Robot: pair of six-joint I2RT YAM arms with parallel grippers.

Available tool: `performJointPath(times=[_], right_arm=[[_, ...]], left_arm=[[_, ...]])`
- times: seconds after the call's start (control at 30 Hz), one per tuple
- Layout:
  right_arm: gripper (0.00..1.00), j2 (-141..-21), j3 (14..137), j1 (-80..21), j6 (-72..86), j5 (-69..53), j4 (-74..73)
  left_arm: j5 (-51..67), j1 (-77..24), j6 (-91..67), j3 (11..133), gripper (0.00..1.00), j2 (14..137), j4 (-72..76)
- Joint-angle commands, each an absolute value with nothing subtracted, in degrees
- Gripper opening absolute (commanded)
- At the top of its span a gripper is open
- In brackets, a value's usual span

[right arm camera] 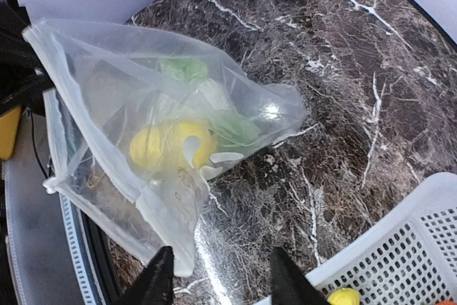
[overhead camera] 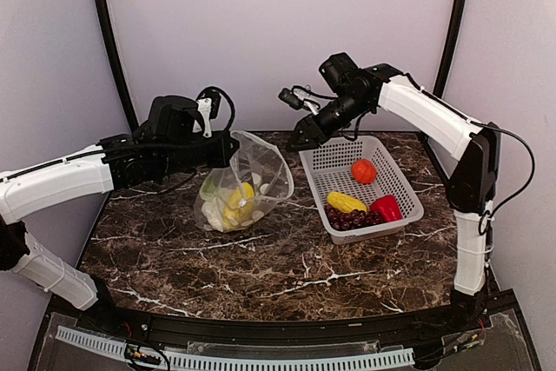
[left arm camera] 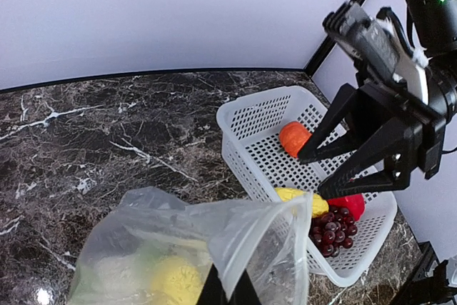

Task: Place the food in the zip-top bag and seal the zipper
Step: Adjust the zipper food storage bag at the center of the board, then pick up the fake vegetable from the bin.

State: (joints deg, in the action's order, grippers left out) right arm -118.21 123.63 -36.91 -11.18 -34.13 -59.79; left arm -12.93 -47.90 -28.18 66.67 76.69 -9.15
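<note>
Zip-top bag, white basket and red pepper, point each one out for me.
zip-top bag point(overhead camera: 261, 164): top view, clear upper wall.
basket point(overhead camera: 332, 176): top view, bare mesh floor.
red pepper point(overhead camera: 387, 208): top view, its middle.

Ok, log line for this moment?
left gripper: shut on zip-top bag, mouth open | right gripper: open, empty, near basket corner | bagged: yellow food, white vegetable | basket: orange-red round, yellow oblong, red pepper, grapes

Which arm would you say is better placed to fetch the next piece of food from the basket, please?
Right: the right pincer hangs open and empty by the basket, while the left pincer is shut on the bag.
</note>
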Motion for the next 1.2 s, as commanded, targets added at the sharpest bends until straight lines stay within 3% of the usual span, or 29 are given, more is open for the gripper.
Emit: performJointPath(times=[0.0, 0.13, 0.23, 0.63, 0.87, 1.17], right_arm=[[0.55, -112.8, 121.5, -32.5, -12.3, -35.9, -60.3], [0.67, -107.7, 115.6, -27.0, -14.9, -37.6, -59.5], [0.71, -104.8, 111.2, -23.1, -17.9, -37.0, -59.0], [0.65, -103.6, 91.4, -13.6, -28.9, -19.3, -47.1], [0.68, -113.8, 95.2, -13.6, -27.2, -12.1, -41.9], [0.79, -125.3, 104.3, -14.6, -26.0, -9.4, -43.2]], left_arm=[[-11.4, -48.0, -26.9, 68.6, 0.01, 80.6, -10.4], [-8.9, -48.0, -28.0, 68.6, 0.01, 82.5, -10.0], [-8.2, -48.1, -28.2, 68.4, 0.01, 82.9, -10.0], [-7.1, -48.1, -28.1, 65.4, 0.01, 78.6, -12.7], [-8.3, -48.1, -29.1, 63.3, 0.01, 76.2, -13.6], [-8.2, -48.1, -30.3, 61.8, 0.01, 75.8, -13.1]])
